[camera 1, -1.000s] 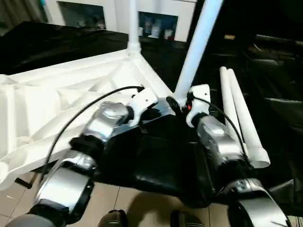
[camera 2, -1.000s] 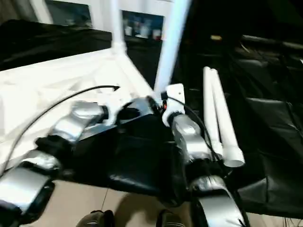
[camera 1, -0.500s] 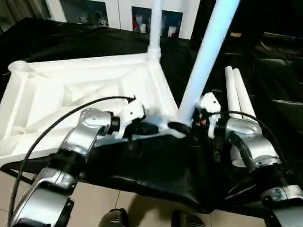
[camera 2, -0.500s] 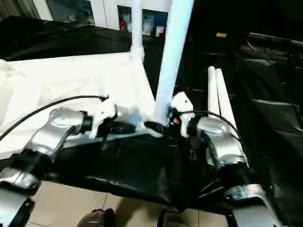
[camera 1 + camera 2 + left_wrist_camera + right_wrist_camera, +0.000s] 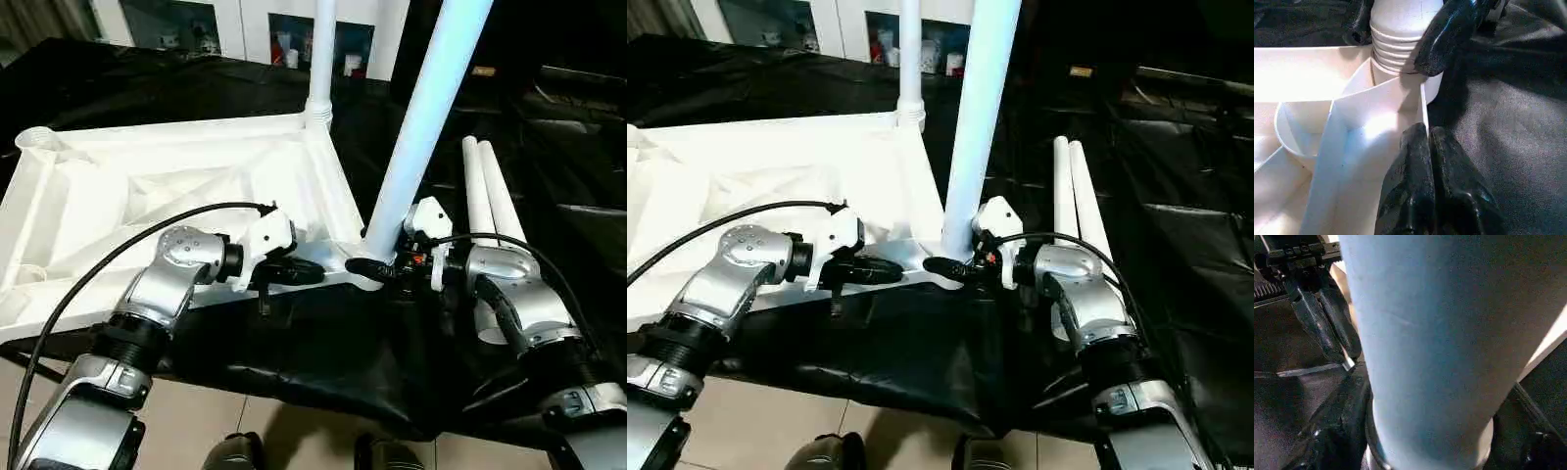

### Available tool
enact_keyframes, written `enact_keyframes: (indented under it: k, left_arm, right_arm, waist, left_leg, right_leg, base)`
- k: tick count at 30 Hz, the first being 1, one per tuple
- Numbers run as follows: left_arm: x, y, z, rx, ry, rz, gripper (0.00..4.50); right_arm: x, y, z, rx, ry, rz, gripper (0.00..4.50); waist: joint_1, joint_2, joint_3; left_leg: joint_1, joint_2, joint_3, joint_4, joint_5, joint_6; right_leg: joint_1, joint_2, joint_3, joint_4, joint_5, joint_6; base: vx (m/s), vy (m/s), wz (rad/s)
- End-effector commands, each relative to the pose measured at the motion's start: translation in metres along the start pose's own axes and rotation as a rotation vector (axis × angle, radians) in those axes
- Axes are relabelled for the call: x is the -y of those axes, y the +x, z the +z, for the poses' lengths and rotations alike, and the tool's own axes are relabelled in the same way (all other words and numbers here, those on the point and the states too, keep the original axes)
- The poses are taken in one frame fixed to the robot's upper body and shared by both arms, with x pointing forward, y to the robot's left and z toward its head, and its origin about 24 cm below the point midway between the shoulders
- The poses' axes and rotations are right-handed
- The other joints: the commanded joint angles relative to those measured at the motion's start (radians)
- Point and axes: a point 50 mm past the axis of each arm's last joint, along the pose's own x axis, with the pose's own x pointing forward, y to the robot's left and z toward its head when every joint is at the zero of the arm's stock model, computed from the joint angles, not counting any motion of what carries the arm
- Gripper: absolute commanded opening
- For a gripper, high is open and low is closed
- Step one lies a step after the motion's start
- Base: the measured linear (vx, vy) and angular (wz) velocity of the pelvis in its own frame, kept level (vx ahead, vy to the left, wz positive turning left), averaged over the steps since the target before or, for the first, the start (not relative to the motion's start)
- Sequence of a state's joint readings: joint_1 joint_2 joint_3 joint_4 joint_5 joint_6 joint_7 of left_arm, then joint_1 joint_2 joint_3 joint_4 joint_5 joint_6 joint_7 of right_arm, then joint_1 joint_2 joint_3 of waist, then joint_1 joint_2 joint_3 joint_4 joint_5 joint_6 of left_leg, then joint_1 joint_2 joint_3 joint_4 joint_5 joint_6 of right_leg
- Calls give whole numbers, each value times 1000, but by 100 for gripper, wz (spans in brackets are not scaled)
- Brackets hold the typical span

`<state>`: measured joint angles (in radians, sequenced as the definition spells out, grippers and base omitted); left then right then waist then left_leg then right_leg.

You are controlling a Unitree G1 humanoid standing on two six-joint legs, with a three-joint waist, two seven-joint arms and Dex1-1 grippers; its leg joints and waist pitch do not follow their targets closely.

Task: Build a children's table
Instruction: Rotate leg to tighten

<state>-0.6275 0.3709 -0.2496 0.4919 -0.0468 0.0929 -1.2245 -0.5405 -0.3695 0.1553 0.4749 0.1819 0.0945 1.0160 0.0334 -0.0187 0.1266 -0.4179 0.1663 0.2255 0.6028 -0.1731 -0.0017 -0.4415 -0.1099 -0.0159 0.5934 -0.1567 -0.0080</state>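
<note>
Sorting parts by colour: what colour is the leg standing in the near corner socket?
White; the leg shows best in the left eye view.

An indoor room like a lab or demo space: a worktop draped in black sheeting (image 5: 323, 343), pale floor tiles (image 5: 265, 431), and white shelving (image 5: 245, 29) with small items behind.
</note>
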Motion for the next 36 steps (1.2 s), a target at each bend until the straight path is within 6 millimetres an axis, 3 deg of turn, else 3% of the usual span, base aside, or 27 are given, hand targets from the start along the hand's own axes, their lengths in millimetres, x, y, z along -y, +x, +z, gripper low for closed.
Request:
enact_keyframes:
  k: [1,6,7,8,12,15,16,20,24,26,31,32,33,36]
  left_arm:
    - [9,10,16,63,59,-102,0]
    - [9,10,15,59,54,-94,0]
    - [4,13,12,36,34,-24,0]
    - [3,13,12,34,31,-14,0]
    - [-15,26,4,-12,-86,247,0]
    - [-24,31,0,-44,-170,382,0]
    - [-28,33,-3,-62,-212,439,0]
    - [-34,37,-5,-79,-265,523,0]
    - [-33,38,-2,-65,-232,487,0]
    - [-32,38,-1,-65,-222,470,0]
    - [-26,32,-2,-90,-155,356,0]
    - [-24,30,-4,-110,-141,330,0]
    - [-21,25,-7,-139,-126,291,0]
    - [-17,17,-12,-190,-102,214,0]
  right_arm:
    - [-3,4,-2,-36,-21,23,273]
    - [-2,6,-5,-41,1,-24,272]
    - [5,11,-9,-29,39,-164,272]
    - [5,12,-9,-27,44,-177,272]
    - [12,25,-19,-4,194,-472,272]
    - [14,31,-26,-17,266,-613,272]
    - [15,33,-30,-26,306,-684,272]
    - [11,44,-34,-24,377,-781,271]
    - [6,57,-24,16,351,-720,271]
    - [6,58,-23,23,338,-704,271]
    - [9,52,-11,77,262,-616,271]
    - [10,49,-8,89,238,-599,326]
    - [12,42,-4,102,205,-564,340]
    - [16,30,2,103,134,-508,349]
  waist:
    - [-1,1,-79]
    - [-3,0,-77]
    - [-5,-1,-77]
    - [-7,1,-75]
    - [-12,3,-74]
    - [-12,-1,-75]
    - [-11,2,-72]
    - [-9,0,-72]
    - [-10,-1,-72]
    - [-11,-1,-74]
    - [-10,-5,-76]
    - [-9,-4,-78]
    - [-9,-9,-81]
    - [-10,-5,-86]
  left_leg:
    - [45,61,-28,-83,-184,76]
    - [44,61,-30,-85,-200,67]
    - [44,61,-29,-85,-201,65]
    - [43,61,-29,-87,-205,59]
    - [49,58,-30,-93,-279,0]
    - [50,57,-32,-96,-288,-14]
    - [57,57,-29,-97,-304,-21]
    - [55,53,-34,-100,-338,-32]
    - [51,55,-39,-109,-357,-31]
    - [50,55,-39,-110,-344,-29]
    - [46,55,-34,-104,-283,7]
    - [46,54,-33,-103,-272,14]
    - [41,54,-33,-99,-234,31]
    - [40,55,-29,-90,-137,70]
  right_leg:
    - [48,-30,22,-49,-128,-273]
    - [47,-30,23,-52,-155,-264]
    - [45,-30,24,-52,-156,-263]
    - [42,-30,25,-53,-165,-262]
    - [34,-27,27,-64,-264,-229]
    - [34,-27,27,-68,-278,-211]
    - [26,-25,28,-73,-291,-206]
    - [27,-28,27,-81,-336,-174]
    - [32,-27,23,-84,-343,-147]
    - [35,-28,22,-83,-319,-150]
    - [42,-30,24,-77,-246,-175]
    - [43,-31,25,-75,-238,-179]
    - [51,-32,24,-69,-201,-183]
    - [55,-29,22,-54,-85,-232]
  base:
    - [0,0,0]
    - [0,0,0]
    - [0,0,0]
    - [0,0,0]
    - [0,0,0]
    - [0,0,0]
    - [0,0,0]
    - [0,0,0]
    - [0,0,0]
    - [0,0,0]
    - [0,0,0]
    - [0,0,0]
    - [0,0,0]
    - [0,0,0]
